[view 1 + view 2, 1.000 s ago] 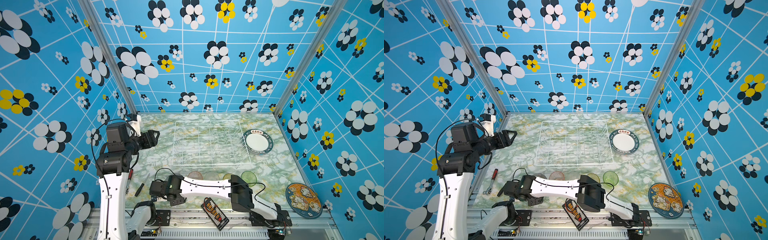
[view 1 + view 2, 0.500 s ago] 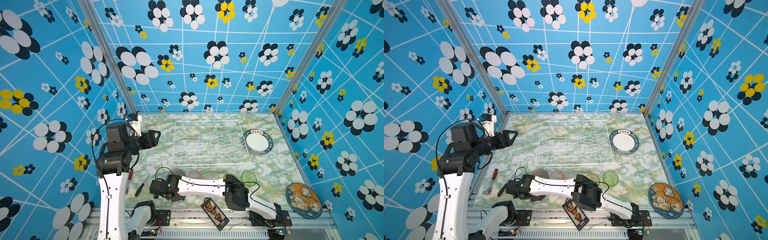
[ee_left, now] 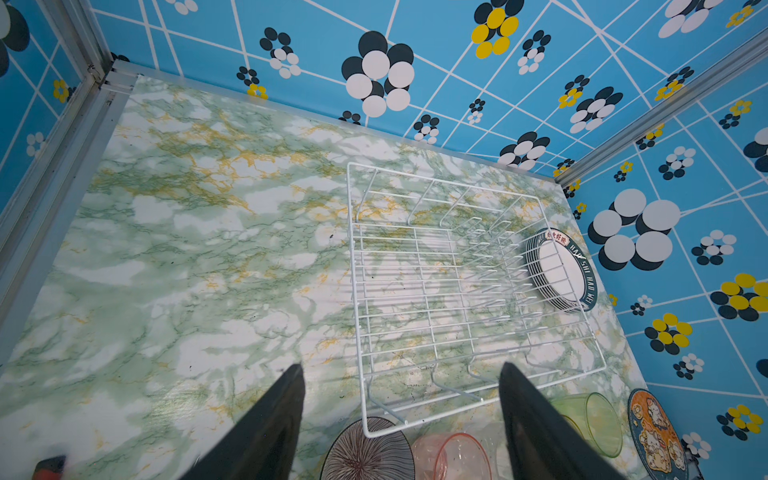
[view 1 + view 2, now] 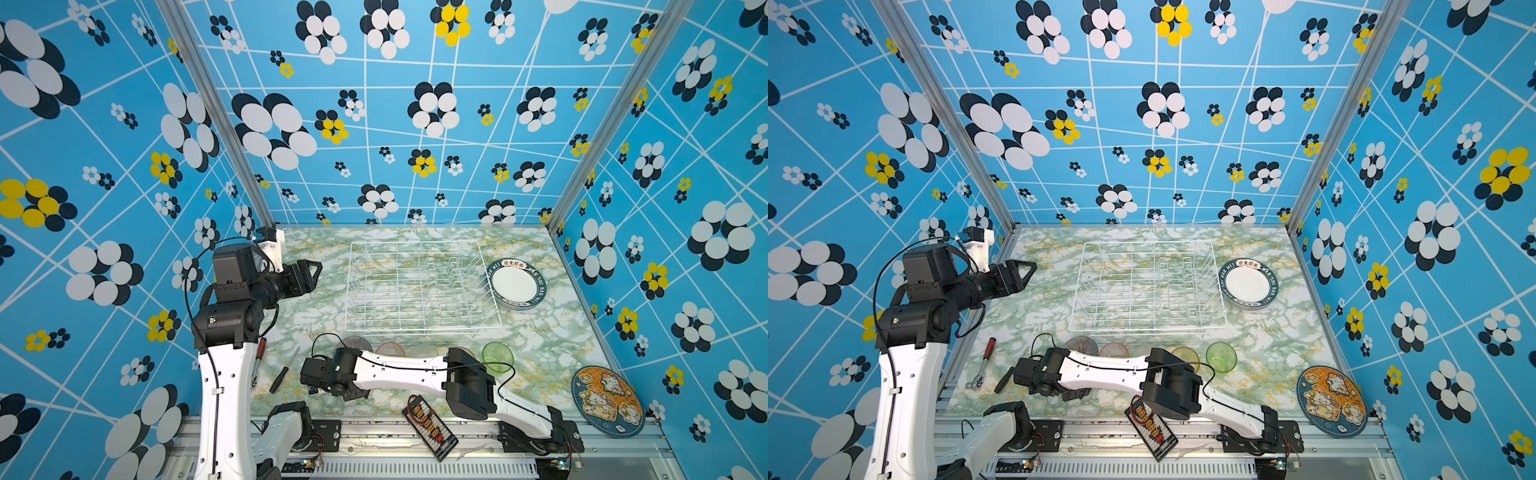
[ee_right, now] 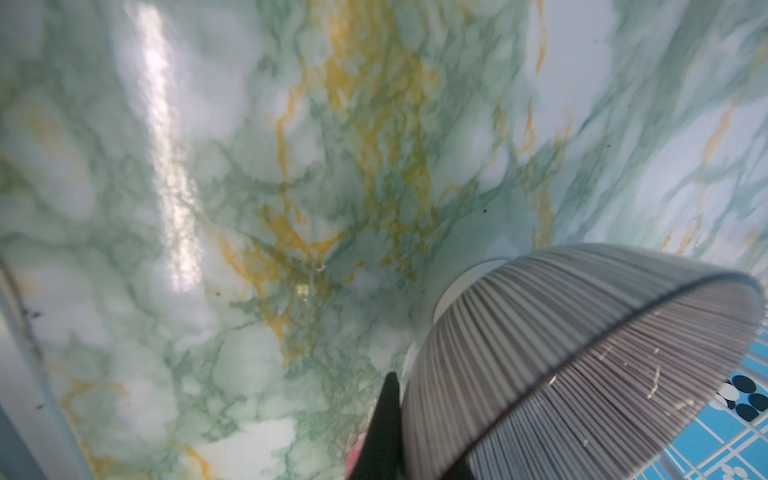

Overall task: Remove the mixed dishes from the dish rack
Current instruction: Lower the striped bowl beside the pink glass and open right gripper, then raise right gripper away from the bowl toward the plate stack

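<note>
Pinching rim of striped bowl point(image 5: 582, 353) in closed right hand point(image 5: 399, 386), pink tumbler point(image 3: 453, 457) just beside; left hand point(image 3: 401, 366) open above desk point(image 3: 187, 249), dish rack point(image 3: 457, 286) ahead, plates point(image 3: 561, 270) beyond.

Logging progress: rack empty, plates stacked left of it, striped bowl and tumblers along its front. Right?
No: the plates are stacked right of the dish rack, as both top views show. Rack empty, striped bowl and tumblers along its front: correct.
</note>
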Robot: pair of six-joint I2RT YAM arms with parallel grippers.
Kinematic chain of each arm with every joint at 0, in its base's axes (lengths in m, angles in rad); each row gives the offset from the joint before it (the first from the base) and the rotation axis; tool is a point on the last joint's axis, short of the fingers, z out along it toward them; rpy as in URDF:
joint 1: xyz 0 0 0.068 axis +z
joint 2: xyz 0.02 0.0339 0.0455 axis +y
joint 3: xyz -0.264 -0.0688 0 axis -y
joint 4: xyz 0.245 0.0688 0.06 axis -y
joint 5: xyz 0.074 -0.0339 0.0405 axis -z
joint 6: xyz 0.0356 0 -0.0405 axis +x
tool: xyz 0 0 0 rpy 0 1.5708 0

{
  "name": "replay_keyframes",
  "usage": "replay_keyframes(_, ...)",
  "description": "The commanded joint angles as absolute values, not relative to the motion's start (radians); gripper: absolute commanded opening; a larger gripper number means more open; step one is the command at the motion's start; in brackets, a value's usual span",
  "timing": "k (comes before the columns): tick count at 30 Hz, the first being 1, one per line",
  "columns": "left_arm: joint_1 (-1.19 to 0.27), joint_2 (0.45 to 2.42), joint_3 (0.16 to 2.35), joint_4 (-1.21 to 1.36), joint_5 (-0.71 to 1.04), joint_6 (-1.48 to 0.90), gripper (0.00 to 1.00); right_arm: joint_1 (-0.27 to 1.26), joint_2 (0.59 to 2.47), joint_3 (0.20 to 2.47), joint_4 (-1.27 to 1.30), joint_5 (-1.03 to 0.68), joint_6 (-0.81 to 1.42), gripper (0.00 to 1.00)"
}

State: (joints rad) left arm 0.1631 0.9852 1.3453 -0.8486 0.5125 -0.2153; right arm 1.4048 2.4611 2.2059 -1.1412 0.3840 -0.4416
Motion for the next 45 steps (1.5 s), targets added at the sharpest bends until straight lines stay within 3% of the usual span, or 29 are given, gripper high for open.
replay_keyframes(1,0.172,0.988,1.338,-0.828,0.538,-0.2,0.75,1.4,2.473,2.224,-1.146,0.386,-0.445,0.0)
replay_keyframes(4,0.172,0.99,1.337,-0.827,0.542,-0.202,0.75,1.4,2.471,2.221,-1.144,0.381,-0.443,0.07)
replay_keyframes(8,0.171,0.991,1.335,-0.828,0.544,-0.202,0.75,1.401,2.455,2.21,-1.139,0.371,-0.436,0.25)
replay_keyframes(11,0.172,0.995,1.334,-0.831,0.543,-0.202,0.75,1.401,2.427,2.19,-1.12,0.362,-0.433,0.29)
replay_keyframes(22,0.171,1.019,1.32,-0.847,0.54,-0.189,0.75,1.401,2.277,2.131,-1.076,0.294,-0.412,0.37)
replay_keyframes(34,0.17,1.05,1.291,-0.842,0.532,-0.173,0.76,1.332,1.893,1.877,-0.932,0.279,-0.32,0.38)
replay_keyframes(36,0.169,1.055,1.279,-0.824,0.532,-0.173,0.8,1.299,1.805,1.8,-0.881,0.31,-0.287,0.39)
replay_keyframes(38,0.169,1.062,1.26,-0.802,0.527,-0.174,1.0,1.272,1.718,1.723,-0.825,0.35,-0.253,0.43)
replay_keyframes(45,0.128,1.099,1.201,-0.722,0.416,-0.186,0.99,1.068,1.433,1.5,-0.764,0.482,-0.04,0.55)
